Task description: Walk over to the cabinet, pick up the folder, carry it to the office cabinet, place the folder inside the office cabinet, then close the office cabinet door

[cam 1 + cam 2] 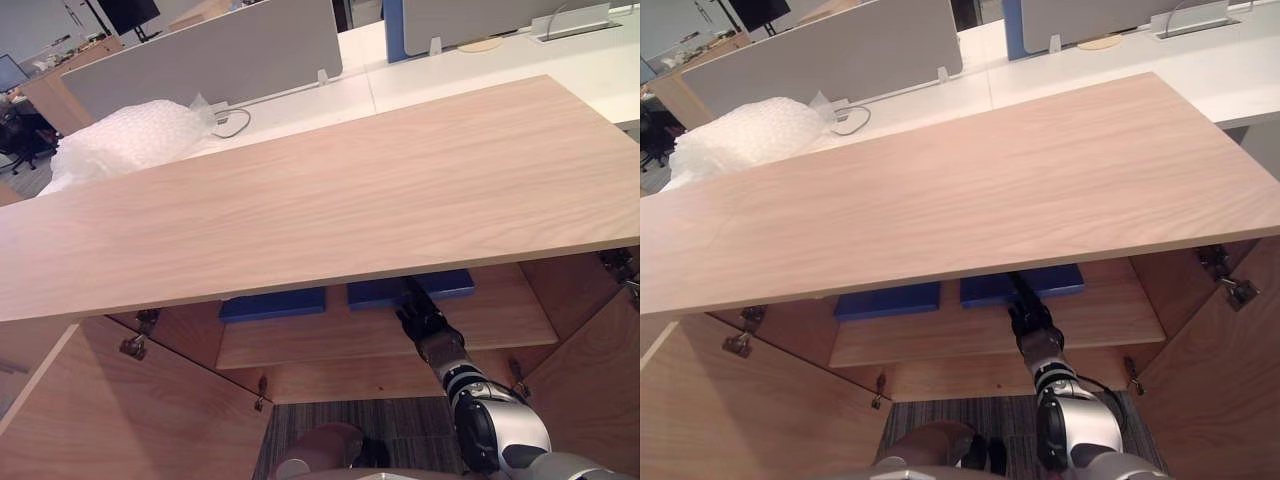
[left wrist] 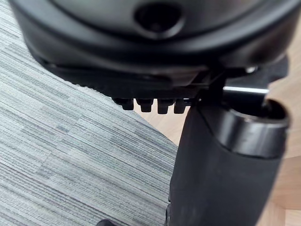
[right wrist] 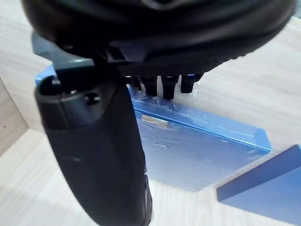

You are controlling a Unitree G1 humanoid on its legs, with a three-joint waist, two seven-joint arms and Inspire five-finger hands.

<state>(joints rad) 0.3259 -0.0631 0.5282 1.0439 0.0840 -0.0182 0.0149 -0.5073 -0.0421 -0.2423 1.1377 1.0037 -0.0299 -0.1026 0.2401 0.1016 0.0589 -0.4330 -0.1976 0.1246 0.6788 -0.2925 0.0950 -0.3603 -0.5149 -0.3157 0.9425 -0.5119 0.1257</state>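
Two blue folders lie flat on the shelf (image 1: 300, 345) inside the open wooden cabinet, half hidden under its top (image 1: 330, 190). My right arm reaches in under the top, and my right hand (image 1: 420, 312) hovers over the right folder (image 1: 375, 293). In the right wrist view that folder (image 3: 197, 155) lies flat under a glossy film just past the thumb (image 3: 99, 155), which stands straight and off it. The fingers are relaxed above its near edge. The left folder (image 1: 272, 303) lies beside it. My left hand (image 2: 221, 165) hangs relaxed and empty over the grey carpet.
Both cabinet doors stand open, one at the left (image 1: 120, 410) and one at the right (image 1: 590, 380). Grey carpet (image 1: 370, 415) lies in front of the cabinet. Behind it are white desks with grey dividers (image 1: 210, 60) and a heap of bubble wrap (image 1: 130, 135).
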